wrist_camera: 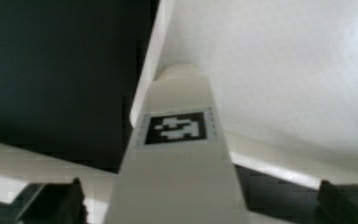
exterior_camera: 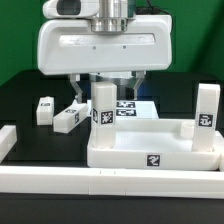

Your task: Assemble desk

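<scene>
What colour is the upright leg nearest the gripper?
White leg, black-and-white square marker; clearest in wrist view.

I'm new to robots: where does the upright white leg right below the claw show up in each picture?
Exterior view: the upright leg stands at the exterior view's left end of the tabletop, just under the open gripper.
Wrist view: the same leg fills the middle of the picture, between the two fingers.
Shared landmark: the white tabletop, beside the leg in both.
</scene>
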### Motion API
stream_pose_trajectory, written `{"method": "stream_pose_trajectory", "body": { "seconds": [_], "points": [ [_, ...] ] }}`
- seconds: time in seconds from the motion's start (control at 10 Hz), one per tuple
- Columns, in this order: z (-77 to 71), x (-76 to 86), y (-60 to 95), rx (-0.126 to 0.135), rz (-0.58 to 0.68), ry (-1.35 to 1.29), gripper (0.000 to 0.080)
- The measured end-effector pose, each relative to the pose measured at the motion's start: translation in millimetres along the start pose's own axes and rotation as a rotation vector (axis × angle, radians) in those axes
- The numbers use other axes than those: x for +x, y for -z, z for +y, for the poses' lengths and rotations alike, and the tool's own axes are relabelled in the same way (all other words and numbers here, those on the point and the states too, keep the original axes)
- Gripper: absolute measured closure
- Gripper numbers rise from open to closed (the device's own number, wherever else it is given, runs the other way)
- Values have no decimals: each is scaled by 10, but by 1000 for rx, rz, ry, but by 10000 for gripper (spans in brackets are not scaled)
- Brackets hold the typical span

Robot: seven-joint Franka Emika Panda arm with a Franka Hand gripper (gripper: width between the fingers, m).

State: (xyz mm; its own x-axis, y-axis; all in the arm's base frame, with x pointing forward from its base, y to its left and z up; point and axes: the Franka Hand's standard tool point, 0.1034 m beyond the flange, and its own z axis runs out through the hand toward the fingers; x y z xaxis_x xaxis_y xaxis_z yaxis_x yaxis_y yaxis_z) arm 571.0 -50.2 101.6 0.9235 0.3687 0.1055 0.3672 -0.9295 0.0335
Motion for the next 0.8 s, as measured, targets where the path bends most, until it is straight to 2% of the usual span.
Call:
{"method": "stream_pose_trajectory", "body": {
  "seconds": [0.1,0.2,0.3,0.4,0.5,0.8],
  "points": [
    [17,-10,0,-2,-3,54,150],
    [25,-15,0,-2,-3,57,273],
    [22,-14,0,-2,-3,56,273],
    [24,-15,-1,-2,-3,56,411],
    [24,-13,1,-3,-2,56,511],
    [23,-14,0,-2,-2,35,511]
  ]
}}
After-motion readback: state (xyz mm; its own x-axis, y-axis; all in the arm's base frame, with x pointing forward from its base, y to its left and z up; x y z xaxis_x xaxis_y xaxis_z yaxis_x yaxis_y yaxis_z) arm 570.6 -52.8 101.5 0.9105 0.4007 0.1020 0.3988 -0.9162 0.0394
